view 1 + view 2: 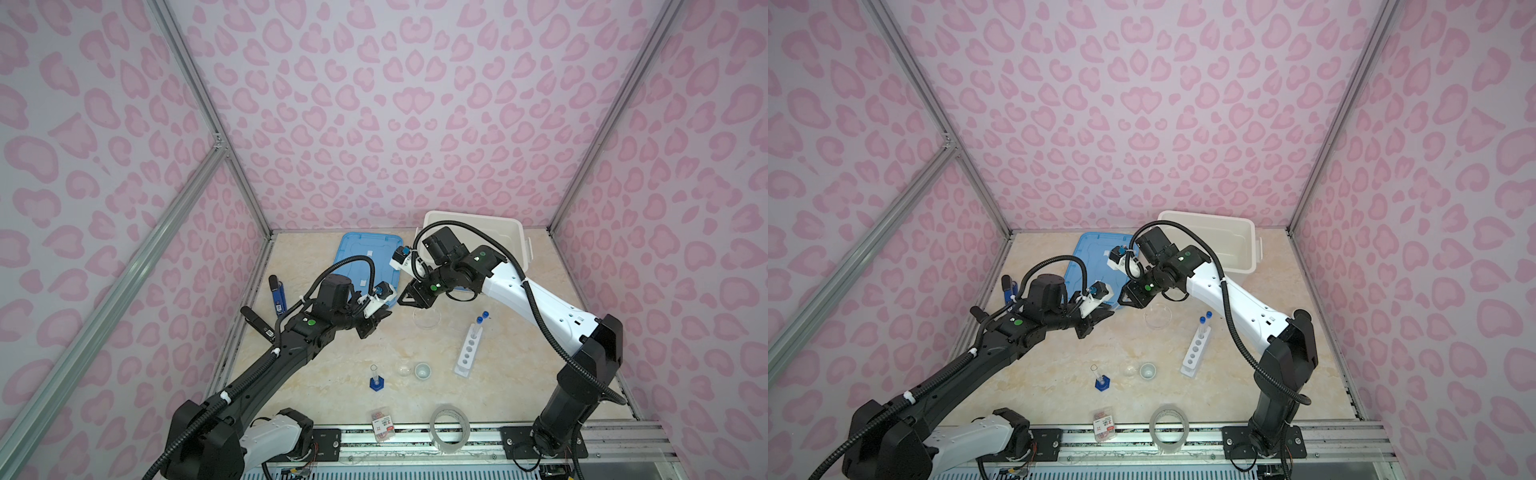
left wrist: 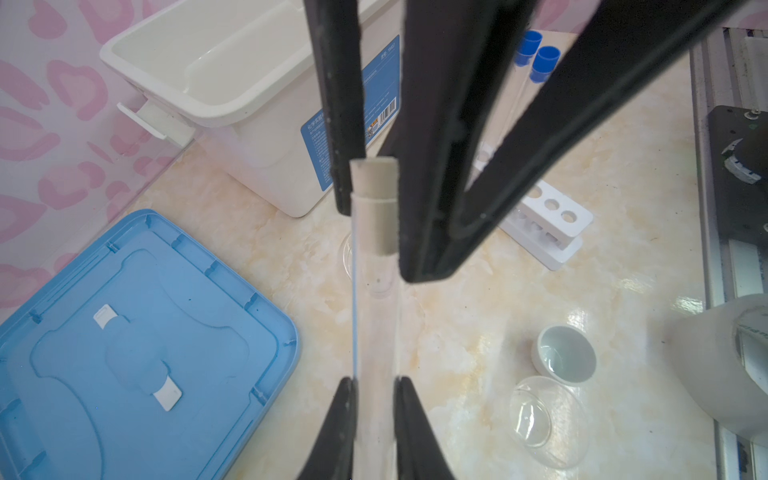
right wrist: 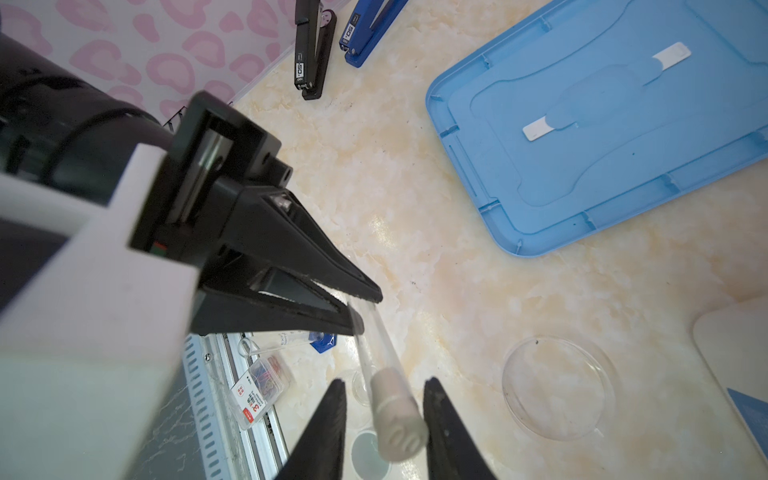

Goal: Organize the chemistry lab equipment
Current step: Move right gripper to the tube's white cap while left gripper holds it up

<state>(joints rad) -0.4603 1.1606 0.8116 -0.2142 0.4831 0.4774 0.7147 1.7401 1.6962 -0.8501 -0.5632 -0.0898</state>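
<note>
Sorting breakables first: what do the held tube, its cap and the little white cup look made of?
Test tube: clear, glossy glass or plastic; tabletop shows through. Cap: matte pale grey, probably rubber or plastic. White cup: glossy, likely glazed ceramic, with bright reflections.

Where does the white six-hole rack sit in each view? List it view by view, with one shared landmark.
In a top view: white six-hole rack lies right of centre.
In a top view: the rack, same spot.
Left wrist: rack beyond the small white cup.
Right wrist: not in it.
Shared landmark: blue lid, in all four.
</note>
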